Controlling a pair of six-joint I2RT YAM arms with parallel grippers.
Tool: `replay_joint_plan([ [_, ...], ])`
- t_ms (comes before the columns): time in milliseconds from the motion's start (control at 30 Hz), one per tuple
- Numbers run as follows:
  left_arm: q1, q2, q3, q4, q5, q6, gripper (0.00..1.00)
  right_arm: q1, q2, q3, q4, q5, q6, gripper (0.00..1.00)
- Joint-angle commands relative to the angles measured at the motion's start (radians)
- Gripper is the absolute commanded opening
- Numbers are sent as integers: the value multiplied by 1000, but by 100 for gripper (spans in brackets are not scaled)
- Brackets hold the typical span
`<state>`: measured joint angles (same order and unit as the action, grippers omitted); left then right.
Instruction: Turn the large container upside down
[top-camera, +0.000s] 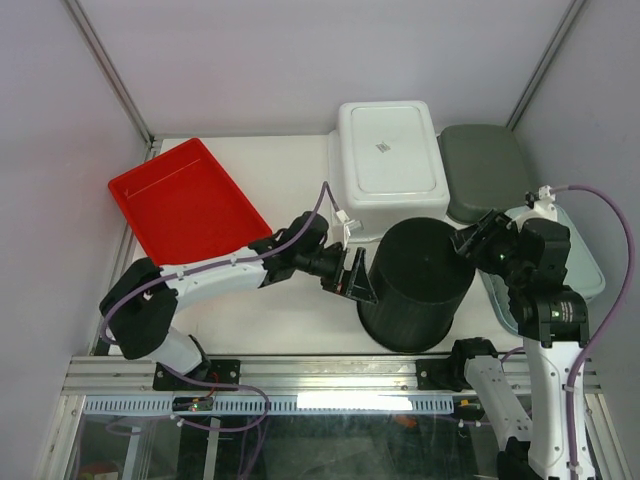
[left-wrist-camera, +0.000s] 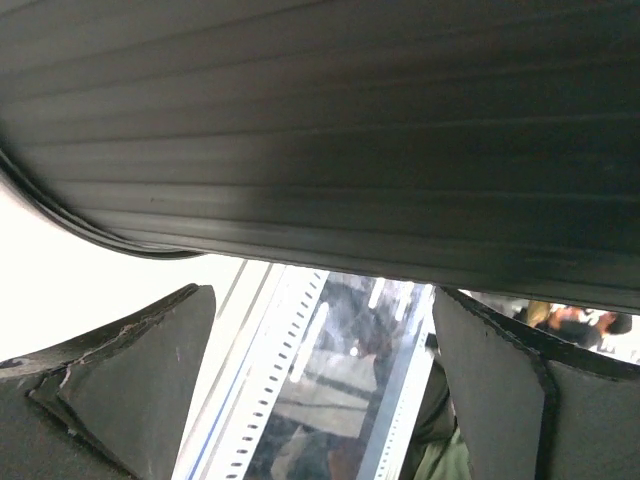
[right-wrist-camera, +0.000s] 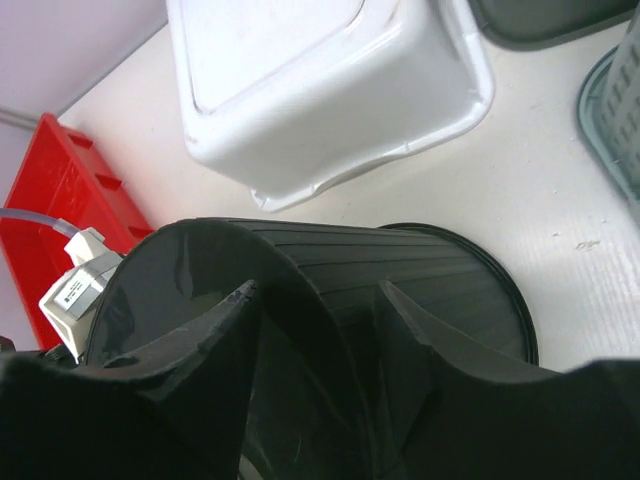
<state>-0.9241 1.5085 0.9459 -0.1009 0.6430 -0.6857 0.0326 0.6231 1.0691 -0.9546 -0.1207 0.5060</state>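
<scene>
The black container (top-camera: 415, 285) sits at the lower centre of the desk (top-camera: 290, 320), wide rim down, just below the white tub (top-camera: 388, 160); the right pincer (top-camera: 468, 243) straddles its upper right edge; the left pincer (top-camera: 360, 277), fingers wide apart, stands just beside its left wall.

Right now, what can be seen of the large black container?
The large black container is a round, tapered bin of dark plastic-looking material with fine ribs down its wall. It appears to stand mouth down, flat base up, flared rim on the white table. The right gripper straddles its upper edge; the open left gripper sits beside its wall, contact unclear.
</scene>
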Motion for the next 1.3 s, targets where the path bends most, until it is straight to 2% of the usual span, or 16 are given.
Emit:
replay_joint_plan([
  [0,63,51,83,227,-64,-112,93,6,31,11,64,13,14,55],
  [133,73,125,167,232,-100,-115,94,7,68,93,35,96,-10,78],
  [233,73,172,221,222,-105,-110,94,7,91,176,6,156,-40,87],
  [467,80,154,238,186,-127,-82,95,6,98,321,-53,186,-143,86],
  [700,132,71,195,170,-119,-71,96,7,96,351,-100,237,-201,86],
  [833,158,22,227,38,-187,8,96,6,86,331,-66,80,-232,85],
  [1033,275,-114,291,-214,-366,135,99,6,113,317,-2,-175,-266,81],
  [1167,389,-186,300,-336,-487,170,99,6,180,299,64,-348,-205,71],
  [1267,506,-216,292,-402,-528,170,99,27,210,249,234,-514,-81,67],
])
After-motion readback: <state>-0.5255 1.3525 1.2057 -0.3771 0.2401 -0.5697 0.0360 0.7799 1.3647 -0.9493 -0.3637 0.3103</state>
